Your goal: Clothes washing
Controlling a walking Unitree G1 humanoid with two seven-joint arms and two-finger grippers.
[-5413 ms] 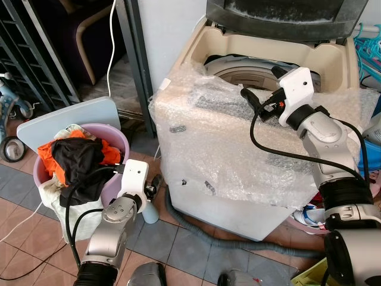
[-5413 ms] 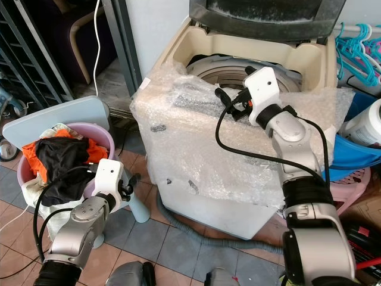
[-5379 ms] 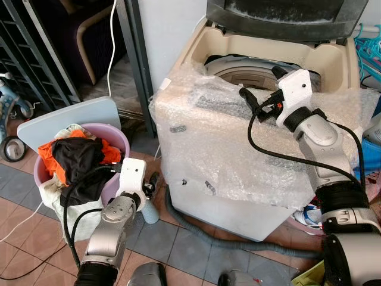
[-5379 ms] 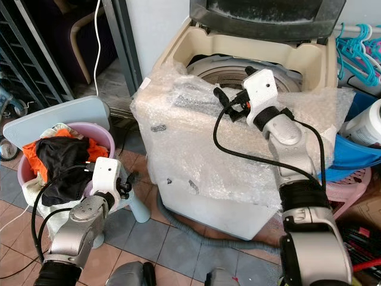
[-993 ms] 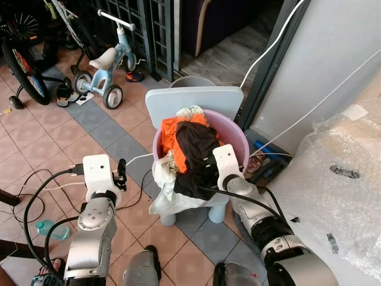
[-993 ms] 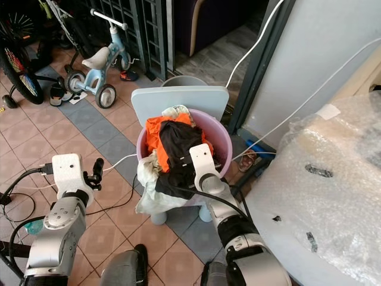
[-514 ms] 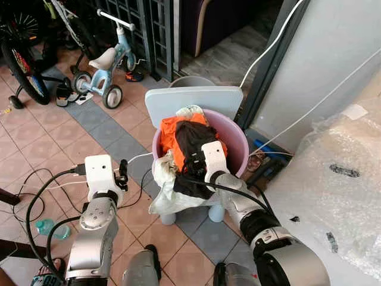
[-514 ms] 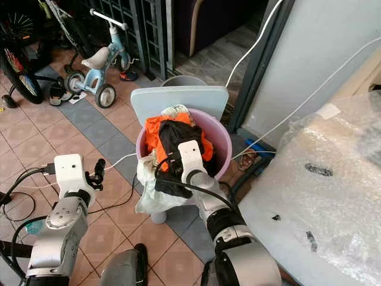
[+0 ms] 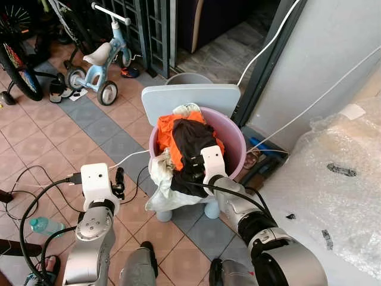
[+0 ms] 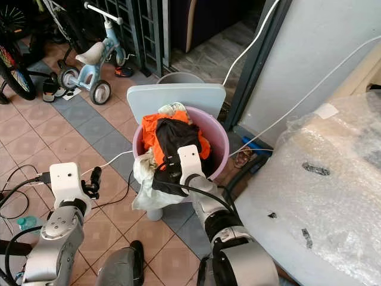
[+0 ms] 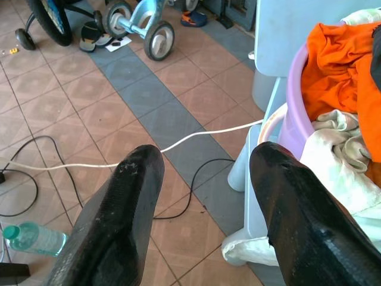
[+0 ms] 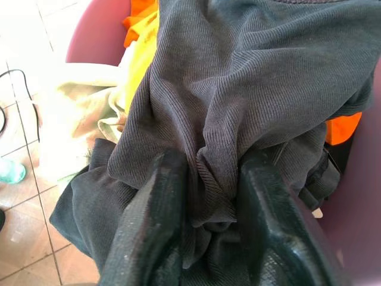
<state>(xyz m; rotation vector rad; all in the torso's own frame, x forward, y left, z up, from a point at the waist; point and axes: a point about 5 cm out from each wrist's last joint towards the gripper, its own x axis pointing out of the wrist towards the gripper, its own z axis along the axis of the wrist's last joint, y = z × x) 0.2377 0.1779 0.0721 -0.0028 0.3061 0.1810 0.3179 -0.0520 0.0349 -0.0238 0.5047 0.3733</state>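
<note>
Two tools: the right tool (image 12: pixel 205 238) pinches a fold of the dark garment (image 9: pixel 189 143) in the purple basket (image 9: pixel 233 140); the left tool (image 11: pixel 202 196) gapes empty beside that basket

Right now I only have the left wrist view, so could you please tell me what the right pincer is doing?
Observer: The right pincer is down in the pink laundry basket, its fingers pinching a fold of the dark grey garment.
Operator: Thank you. Is that garment on top of the pile?
Observer: Yes, it lies over the orange garment, and part of it hangs over the basket's near rim.
Operator: And what lies on the robot's right side?
Observer: The washing machine wrapped in bubble wrap stands there, close beside the basket.
Operator: Where is my left pincer relative to the basket?
Observer: The left pincer hangs open over the tiled floor, to the basket's left, holding nothing.
</note>
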